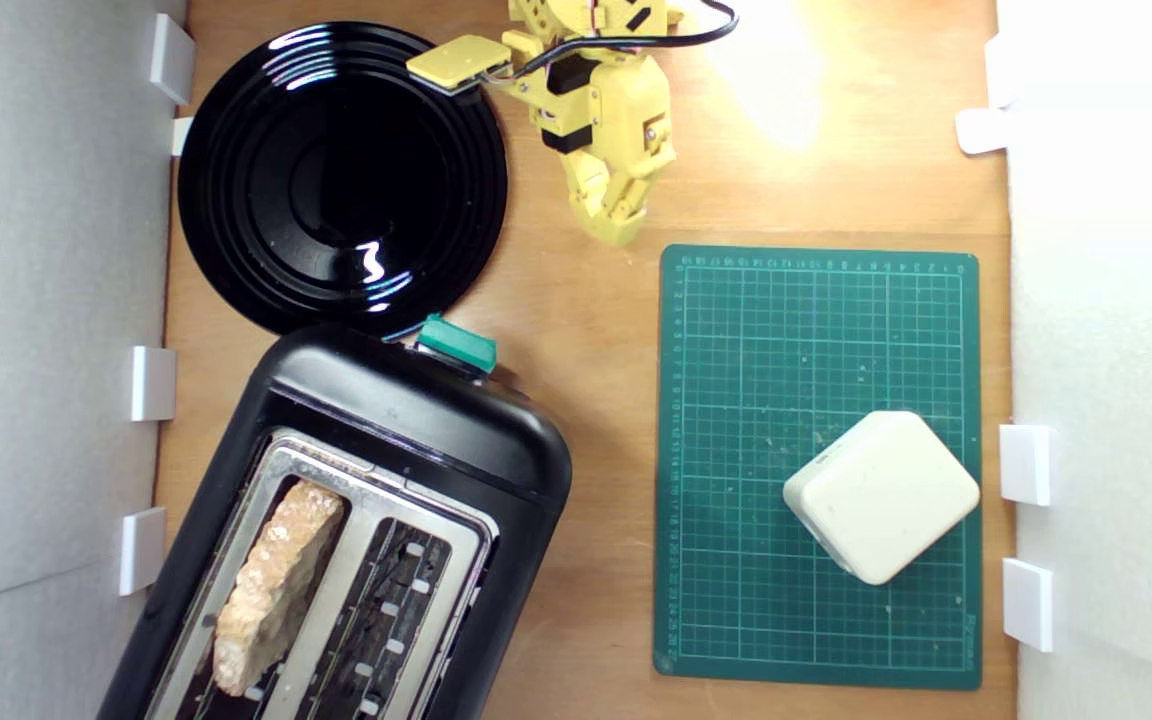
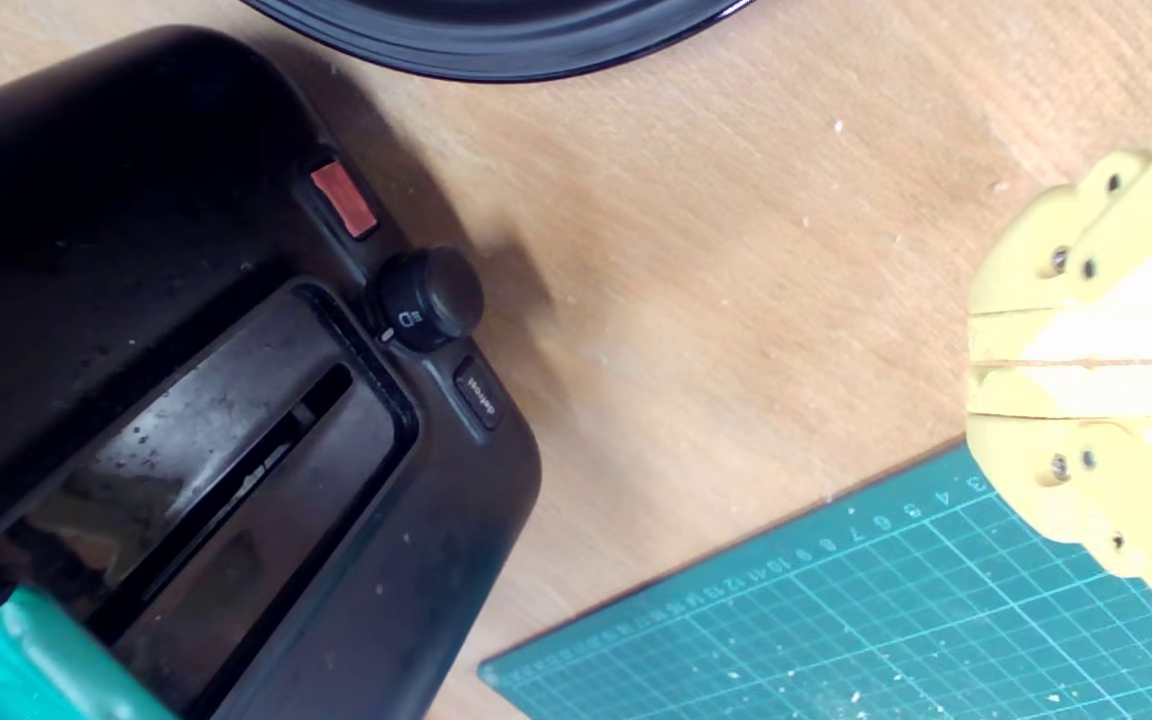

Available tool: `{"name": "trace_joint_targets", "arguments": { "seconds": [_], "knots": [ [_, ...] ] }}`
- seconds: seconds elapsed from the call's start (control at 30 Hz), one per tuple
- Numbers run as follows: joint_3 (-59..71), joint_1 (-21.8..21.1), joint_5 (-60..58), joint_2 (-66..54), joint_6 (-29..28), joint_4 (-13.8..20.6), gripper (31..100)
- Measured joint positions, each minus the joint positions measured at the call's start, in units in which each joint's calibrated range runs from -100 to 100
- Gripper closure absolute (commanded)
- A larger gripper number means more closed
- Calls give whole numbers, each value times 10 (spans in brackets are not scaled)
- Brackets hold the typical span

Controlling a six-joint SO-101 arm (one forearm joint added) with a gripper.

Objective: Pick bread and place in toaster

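Bread sitting in toaster, in the slot nearer the exterior view's left.
Yellow gripper hanging over bare wood, jaws pressed together, holding nothing. Toaster button showing "defrost"; green cutting mat showing ruler numbers along its edge.

You get bright, even light; a blown-out glare patch sits at 1 o'clock on the table, glints streak the black plate, and your wrist view blurs slightly.
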Motion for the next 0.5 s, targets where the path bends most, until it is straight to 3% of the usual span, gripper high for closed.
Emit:
{"name": "trace_joint_targets", "arguments": {
  "seconds": [0.5],
  "knots": [
    [17,0,-3,0,0,-1,972]
  ]
}}
